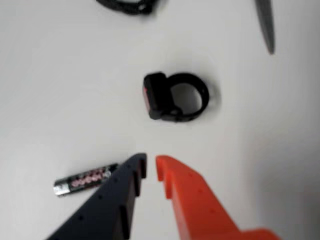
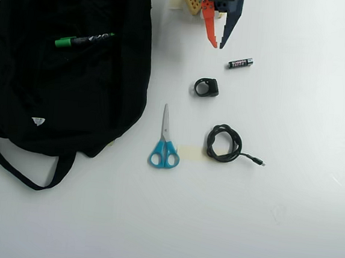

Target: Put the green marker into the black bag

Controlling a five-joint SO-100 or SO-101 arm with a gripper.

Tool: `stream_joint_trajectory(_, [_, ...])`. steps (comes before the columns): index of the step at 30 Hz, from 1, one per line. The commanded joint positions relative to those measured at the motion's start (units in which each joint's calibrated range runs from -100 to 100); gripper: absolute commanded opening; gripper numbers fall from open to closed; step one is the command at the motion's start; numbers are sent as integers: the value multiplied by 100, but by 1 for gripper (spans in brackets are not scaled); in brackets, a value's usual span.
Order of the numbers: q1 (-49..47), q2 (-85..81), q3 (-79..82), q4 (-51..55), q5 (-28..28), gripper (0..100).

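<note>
The green marker (image 2: pixel 83 40), black-barrelled with a green cap, lies on top of the black bag (image 2: pixel 60 95) at the upper left of the overhead view. My gripper (image 2: pixel 218 46) is at the top centre of that view, well to the right of the bag, pointing down at the table. In the wrist view the gripper (image 1: pixel 150 167) shows one dark finger and one orange finger with only a narrow gap between the tips and nothing held. The marker and bag are out of the wrist view.
A small battery (image 2: pixel 240 63) lies just right of the gripper. A black ring-shaped clip (image 2: pixel 206 87), blue-handled scissors (image 2: pixel 164 143) and a coiled black cable (image 2: pixel 225 144) lie on the white table. The bag's strap (image 2: pixel 12 166) trails toward the lower left.
</note>
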Motion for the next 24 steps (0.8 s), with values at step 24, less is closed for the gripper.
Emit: stream_joint_trajectory(24, [-79,-980,2077,0,34,2])
